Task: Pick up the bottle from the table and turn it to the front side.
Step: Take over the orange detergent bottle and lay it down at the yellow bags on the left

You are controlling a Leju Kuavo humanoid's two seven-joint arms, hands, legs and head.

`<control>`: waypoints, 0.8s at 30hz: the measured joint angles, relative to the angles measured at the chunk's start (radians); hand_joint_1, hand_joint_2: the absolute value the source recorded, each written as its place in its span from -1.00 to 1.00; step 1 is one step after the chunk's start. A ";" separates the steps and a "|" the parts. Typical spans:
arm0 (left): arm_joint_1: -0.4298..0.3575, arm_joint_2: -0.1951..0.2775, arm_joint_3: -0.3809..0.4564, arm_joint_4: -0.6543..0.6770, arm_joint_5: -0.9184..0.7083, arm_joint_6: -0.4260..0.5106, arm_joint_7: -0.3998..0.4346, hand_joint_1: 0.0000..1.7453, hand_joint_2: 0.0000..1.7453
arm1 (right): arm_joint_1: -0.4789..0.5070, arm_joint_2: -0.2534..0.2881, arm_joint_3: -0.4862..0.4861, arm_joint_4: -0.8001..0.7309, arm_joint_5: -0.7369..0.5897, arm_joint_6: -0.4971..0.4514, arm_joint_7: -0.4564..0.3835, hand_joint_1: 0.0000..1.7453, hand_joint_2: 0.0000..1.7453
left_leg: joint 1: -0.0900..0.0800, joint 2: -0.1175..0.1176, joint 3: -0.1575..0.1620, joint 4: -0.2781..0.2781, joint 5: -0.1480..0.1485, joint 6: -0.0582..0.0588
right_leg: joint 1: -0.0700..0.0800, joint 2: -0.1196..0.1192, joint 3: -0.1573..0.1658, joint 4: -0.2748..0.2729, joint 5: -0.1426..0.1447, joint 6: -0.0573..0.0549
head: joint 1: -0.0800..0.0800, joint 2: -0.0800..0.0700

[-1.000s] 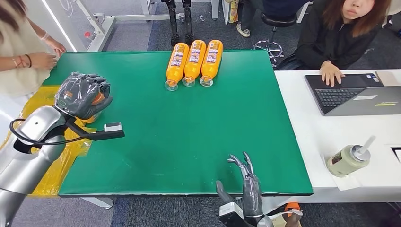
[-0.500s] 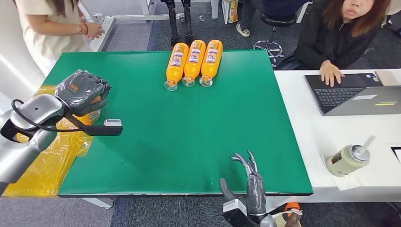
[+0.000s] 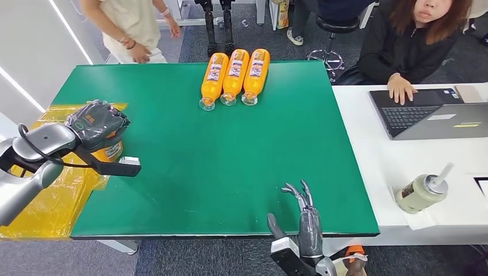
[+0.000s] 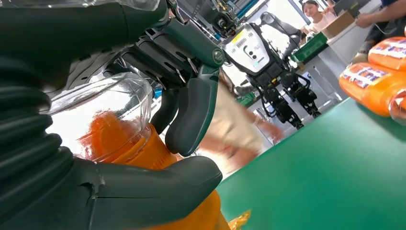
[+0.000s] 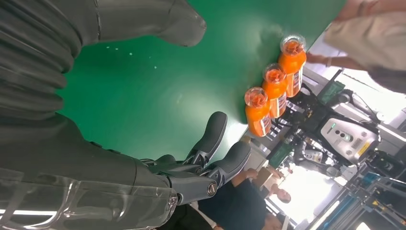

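Left robot hand (image 3: pixel 98 122) grips bottle (image 3: pixel 109 150) from above.

Green table (image 3: pixel 230 149), three orange bottles (image 3: pixel 233 76)

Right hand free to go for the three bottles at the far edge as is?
Probably yes. The right hand is open at the near edge, holding nothing, and bare green mat lies between it and the three bottles. Whether the arm stretches that far can't be judged.
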 joint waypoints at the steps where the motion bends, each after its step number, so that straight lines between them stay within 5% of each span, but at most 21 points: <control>1: -0.003 0.005 -0.005 0.000 0.002 -0.004 0.000 1.00 1.00 | 0.000 0.002 -0.002 0.000 0.002 0.003 0.001 -1.00 1.00 | 0.000 0.000 0.000 0.000 0.000 0.000 | 0.000 0.000 0.000 0.000 0.000 -0.001 | 0.000 0.000; 17: -0.033 0.031 -0.051 0.041 0.006 -0.011 0.001 0.98 1.00 | -0.003 0.019 -0.012 0.006 0.016 0.022 0.000 -1.00 1.00 | 0.000 0.002 0.003 -0.003 0.003 -0.007 | 0.000 0.002 -0.001 0.004 0.002 -0.007 | 0.000 0.000; 19: -0.044 0.033 -0.059 0.057 0.005 -0.010 0.002 0.62 1.00 | -0.004 0.020 -0.012 0.009 0.015 0.022 -0.006 -1.00 1.00 | 0.000 0.002 0.004 -0.003 0.003 -0.008 | 0.000 0.002 -0.001 0.004 0.002 -0.008 | 0.000 0.000; 21: -0.058 0.033 -0.068 0.076 0.002 -0.010 0.002 -0.26 1.00 | -0.004 0.020 -0.012 0.014 0.014 0.019 -0.012 -1.00 1.00 | 0.000 0.002 0.005 -0.005 0.004 -0.010 | 0.000 0.002 -0.001 0.004 0.003 -0.009 | 0.000 0.000; 23: -0.070 0.033 -0.075 0.095 -0.004 -0.007 0.004 -0.90 1.00 | -0.004 0.023 -0.012 0.019 0.014 0.018 -0.014 -1.00 1.00 | 0.000 0.003 0.006 -0.006 0.005 -0.011 | 0.000 0.002 -0.001 0.004 0.003 -0.010 | 0.000 0.000; 24: -0.074 0.033 -0.079 0.104 -0.008 -0.001 0.007 -1.00 1.00 | -0.005 0.024 -0.012 0.020 0.014 0.018 -0.014 -1.00 1.00 | 0.000 0.003 0.007 -0.007 0.005 -0.012 | 0.000 0.003 -0.001 0.004 0.004 -0.011 | 0.000 0.000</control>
